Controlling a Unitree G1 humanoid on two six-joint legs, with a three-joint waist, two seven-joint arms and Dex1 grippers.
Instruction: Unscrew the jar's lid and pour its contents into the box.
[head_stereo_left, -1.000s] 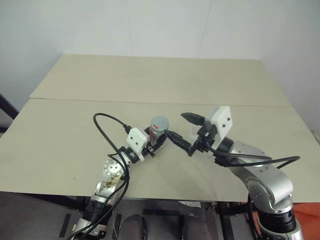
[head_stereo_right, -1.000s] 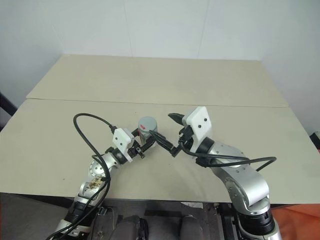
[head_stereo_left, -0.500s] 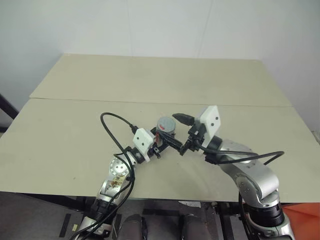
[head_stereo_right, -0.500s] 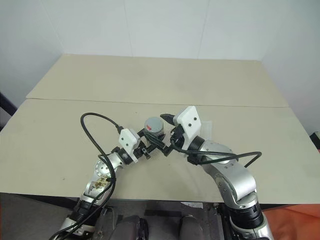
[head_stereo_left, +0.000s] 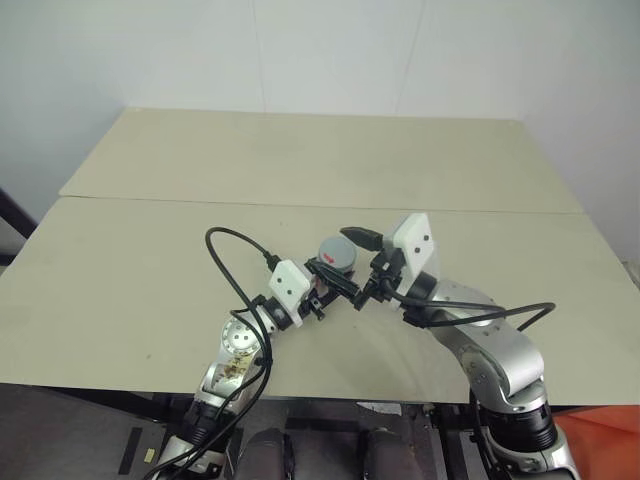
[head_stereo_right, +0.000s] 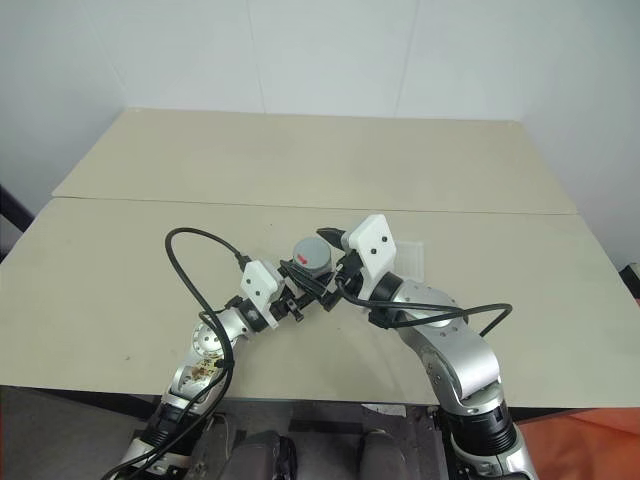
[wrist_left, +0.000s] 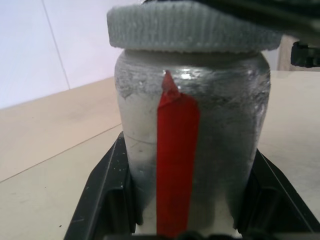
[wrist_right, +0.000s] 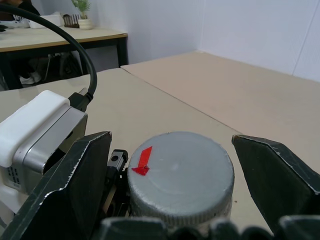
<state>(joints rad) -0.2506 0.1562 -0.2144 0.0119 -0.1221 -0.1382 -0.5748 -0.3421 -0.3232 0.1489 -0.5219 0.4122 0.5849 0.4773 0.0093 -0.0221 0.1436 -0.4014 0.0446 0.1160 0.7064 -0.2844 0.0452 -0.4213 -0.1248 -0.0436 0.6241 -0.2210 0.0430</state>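
Left hand (head_stereo_left: 318, 293) clamped on the jar (wrist_left: 192, 150), holding it upright above the tabletop (head_stereo_left: 300, 160), lid (wrist_right: 181, 175) on so contents can't be seen. Right hand (wrist_right: 185, 180) spread wide, fingers (wrist_right: 80, 185) flanking the lid, apart from it. Box (head_stereo_right: 408, 260) sits just behind the right hand.

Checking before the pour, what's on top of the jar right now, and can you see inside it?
The grey lid with a red mark sits on the jar, which the left pincer holds. The open right pincer straddles the lid. The contents are hidden by the lid and the opaque silvery wall.
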